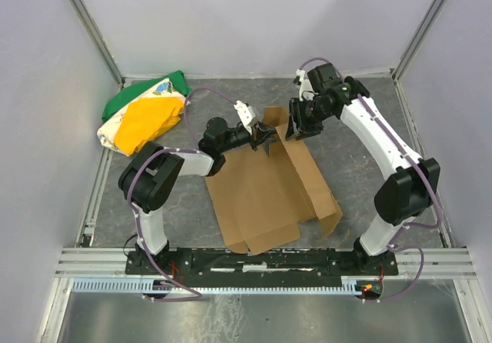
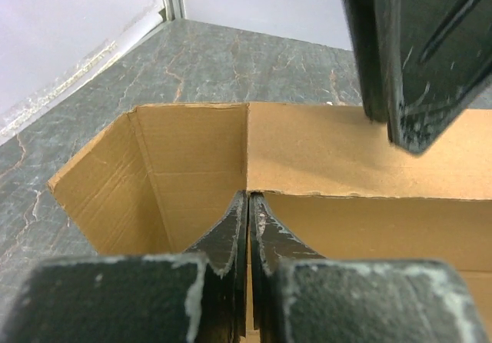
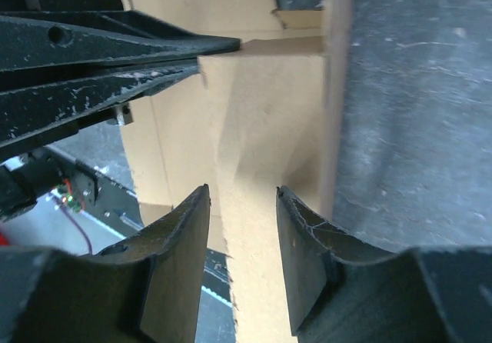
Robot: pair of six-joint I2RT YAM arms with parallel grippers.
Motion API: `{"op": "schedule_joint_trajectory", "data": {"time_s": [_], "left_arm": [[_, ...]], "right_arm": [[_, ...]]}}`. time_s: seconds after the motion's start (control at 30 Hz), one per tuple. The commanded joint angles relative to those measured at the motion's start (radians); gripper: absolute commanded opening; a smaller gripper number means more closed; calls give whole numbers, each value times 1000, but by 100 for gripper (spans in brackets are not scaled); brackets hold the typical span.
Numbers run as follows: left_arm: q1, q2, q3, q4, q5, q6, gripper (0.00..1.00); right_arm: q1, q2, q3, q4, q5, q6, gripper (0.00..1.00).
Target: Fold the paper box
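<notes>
While the plain brown corrugated cardboard box (image 1: 269, 197) lies mostly flat as an unfolded sheet in the middle of the grey, veined, stone-patterned counter (image 1: 192, 212), both arms reach in over its far edge in the overhead view. The left gripper (image 1: 264, 137) and the right gripper (image 1: 296, 130) sit just beside each other there, where the far flaps stand up from the sheet. A soft, crumpled bundle of green, yellow and white cloth (image 1: 142, 120) lies well apart from the box, off its far left corner against the pale wall (image 1: 46, 66). On the box's near side runs the long black base plate (image 1: 261, 262) that carries both arms.

From the left wrist, the gripper's two scuffed black fingers (image 2: 231, 243) are pressed together with only a hairline between them. They sit at the top edge of a raised panel, in line with the vertical slit between two flaps. I cannot tell whether a cardboard edge is nipped. Part of the right gripper blocks the upper right corner.

From the right wrist, the two worn black fingers (image 3: 181, 251) stand partly apart. A tilted cardboard flap with a rough cut edge shows through the gap, and no contact is visible. The left gripper's fingers cross the upper left, their tips meeting the flap's edge.
</notes>
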State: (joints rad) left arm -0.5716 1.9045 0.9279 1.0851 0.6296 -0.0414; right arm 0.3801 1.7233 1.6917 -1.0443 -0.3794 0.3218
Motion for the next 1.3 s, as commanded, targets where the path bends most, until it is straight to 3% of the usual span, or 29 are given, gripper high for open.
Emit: {"op": "schedule_joint_trajectory", "data": {"time_s": [0.0, 0.23, 0.47, 0.67, 1.07, 1.27], "left_arm": [[-2, -57, 26, -128, -36, -43, 3], [-3, -115, 53, -327, -159, -31, 3], [-2, -160, 164, -590, -337, -31, 3], [-2, -185, 263, -785, -456, -19, 3], [17, -257, 176, -809, -673, -180, 3], [18, -294, 178, -881, -738, -191, 3]], "right_arm": [[0, -156, 41, -7, 203, 39, 49], [4, -426, -122, 21, 440, 73, 49], [5, -583, -217, 36, 519, 90, 49], [11, -588, -246, 37, 531, 75, 49], [105, -585, -420, 157, 724, -48, 51], [130, -587, -543, 319, 763, -104, 52]]}}
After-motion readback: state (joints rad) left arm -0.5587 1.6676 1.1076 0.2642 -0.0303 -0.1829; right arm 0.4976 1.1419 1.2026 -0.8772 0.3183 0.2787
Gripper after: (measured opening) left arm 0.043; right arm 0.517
